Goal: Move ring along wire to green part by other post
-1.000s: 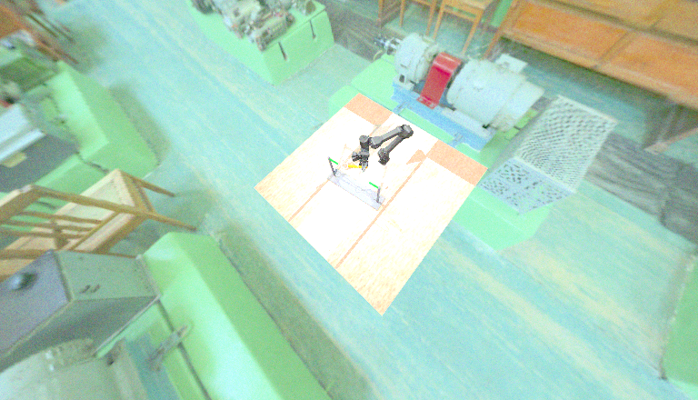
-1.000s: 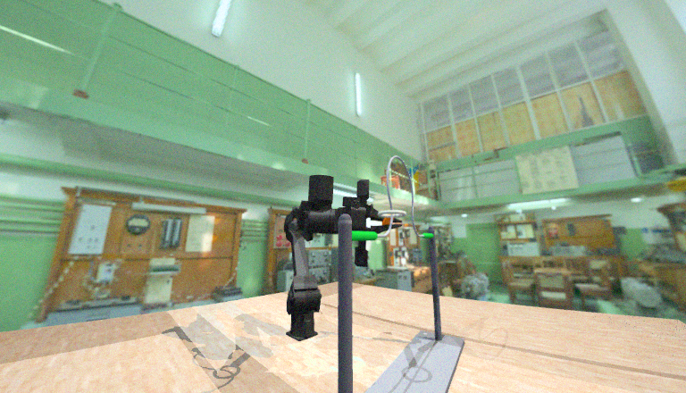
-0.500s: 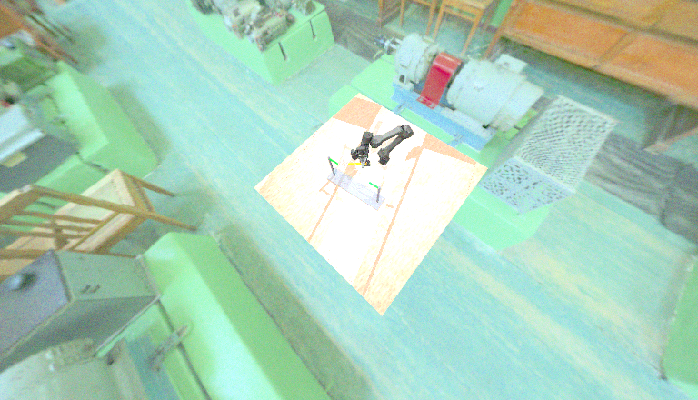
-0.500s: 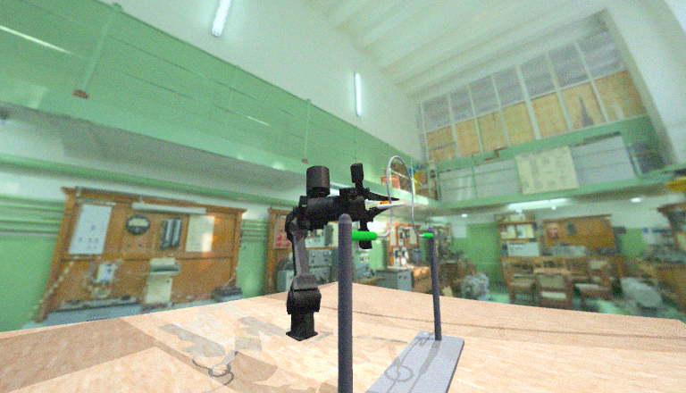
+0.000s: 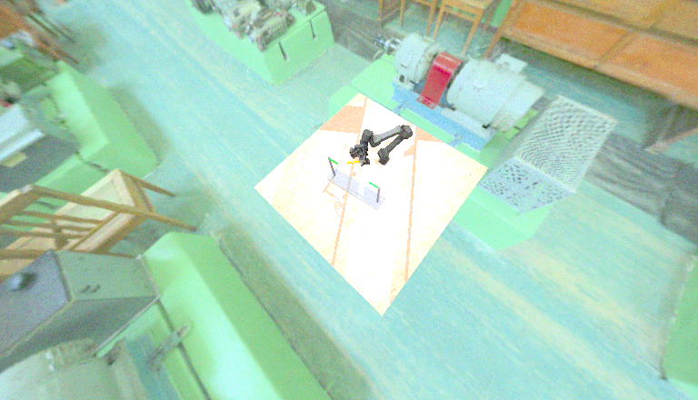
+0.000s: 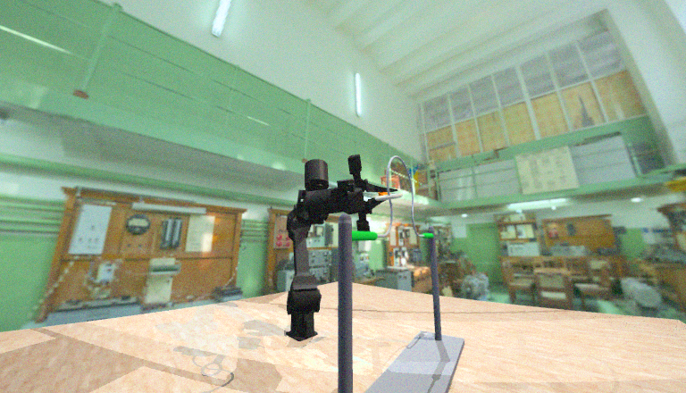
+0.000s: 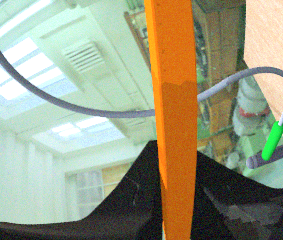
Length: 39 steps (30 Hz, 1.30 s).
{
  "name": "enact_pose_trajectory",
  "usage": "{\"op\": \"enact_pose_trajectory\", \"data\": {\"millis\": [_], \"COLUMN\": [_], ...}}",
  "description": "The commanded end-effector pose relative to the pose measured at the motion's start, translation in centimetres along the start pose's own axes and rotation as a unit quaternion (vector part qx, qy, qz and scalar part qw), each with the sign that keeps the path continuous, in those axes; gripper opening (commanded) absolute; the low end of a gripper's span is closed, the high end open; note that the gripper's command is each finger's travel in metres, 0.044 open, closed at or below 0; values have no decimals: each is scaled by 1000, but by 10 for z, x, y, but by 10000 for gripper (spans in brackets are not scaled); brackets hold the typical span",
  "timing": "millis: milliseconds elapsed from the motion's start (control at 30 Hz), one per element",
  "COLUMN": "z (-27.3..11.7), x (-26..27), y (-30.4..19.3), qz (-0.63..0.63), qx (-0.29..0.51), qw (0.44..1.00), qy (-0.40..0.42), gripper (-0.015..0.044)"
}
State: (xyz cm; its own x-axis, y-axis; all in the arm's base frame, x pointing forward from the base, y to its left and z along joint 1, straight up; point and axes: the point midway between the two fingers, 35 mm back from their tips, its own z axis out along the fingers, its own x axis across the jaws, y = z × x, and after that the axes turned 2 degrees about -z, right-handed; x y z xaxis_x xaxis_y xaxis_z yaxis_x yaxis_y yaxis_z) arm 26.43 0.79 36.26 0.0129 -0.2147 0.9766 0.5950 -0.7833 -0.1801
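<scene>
Gripping the orange handle (image 7: 175,107), the end effector (image 7: 179,227) hangs beside the grey wire (image 7: 68,103).

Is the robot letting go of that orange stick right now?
No: in the wrist view the orange handle sits clamped between the black jaws of the gripper, running straight up from them.

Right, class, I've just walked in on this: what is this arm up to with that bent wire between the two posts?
A black arm is playing a wire-loop game. Its gripper has its jaws shut on the orange handle of a ring, raised above the green part by the near post. The thin grey wire arches up toward the far post. The ring sits partway up that arch, so the far green part is not yet reached.
</scene>
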Motion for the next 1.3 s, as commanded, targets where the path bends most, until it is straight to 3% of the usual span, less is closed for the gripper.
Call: {"op": "enact_pose_trajectory", "data": {"millis": [0, 1267], "z": [0, -2], "x": [1, -16], "y": [0, 4], "qz": [-11, -240], "qx": [2, 1], "qw": [1000, 960], "qy": [-6, -145], "gripper": [-150, -150]}}
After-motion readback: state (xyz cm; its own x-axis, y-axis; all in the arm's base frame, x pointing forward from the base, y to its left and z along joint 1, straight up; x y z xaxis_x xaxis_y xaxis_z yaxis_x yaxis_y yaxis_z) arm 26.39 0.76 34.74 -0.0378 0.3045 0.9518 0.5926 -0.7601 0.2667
